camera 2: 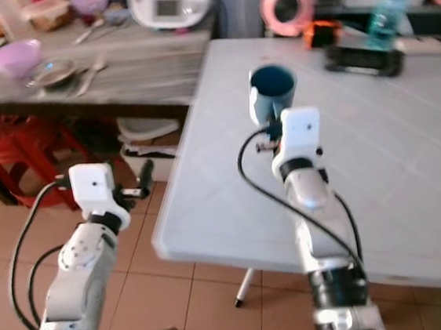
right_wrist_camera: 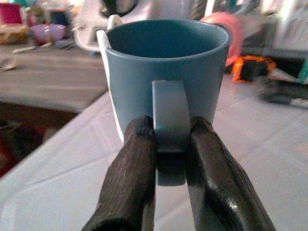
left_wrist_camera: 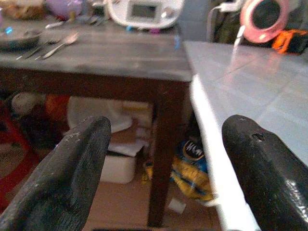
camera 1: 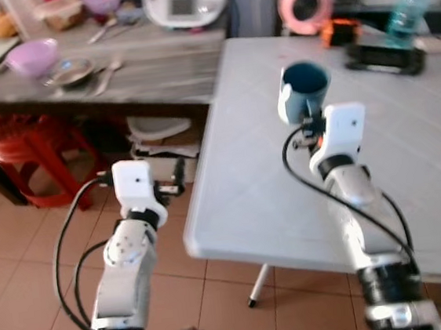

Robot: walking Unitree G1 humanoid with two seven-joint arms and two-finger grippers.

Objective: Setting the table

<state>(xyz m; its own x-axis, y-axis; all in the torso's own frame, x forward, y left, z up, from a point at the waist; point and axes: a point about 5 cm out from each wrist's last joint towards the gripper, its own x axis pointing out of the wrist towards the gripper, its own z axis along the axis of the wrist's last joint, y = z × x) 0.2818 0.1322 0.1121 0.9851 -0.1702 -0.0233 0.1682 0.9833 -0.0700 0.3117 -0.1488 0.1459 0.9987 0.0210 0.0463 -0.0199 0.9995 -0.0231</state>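
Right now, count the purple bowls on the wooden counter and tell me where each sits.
2. One purple bowl sits near the counter's front left, beside a metal dish. Another purple bowl sits at the back, left of the white appliance. Others may be hidden.

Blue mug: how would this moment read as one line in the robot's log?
right hand: shut on blue mug handle | mug: over white table | left hand: open, idle beside table
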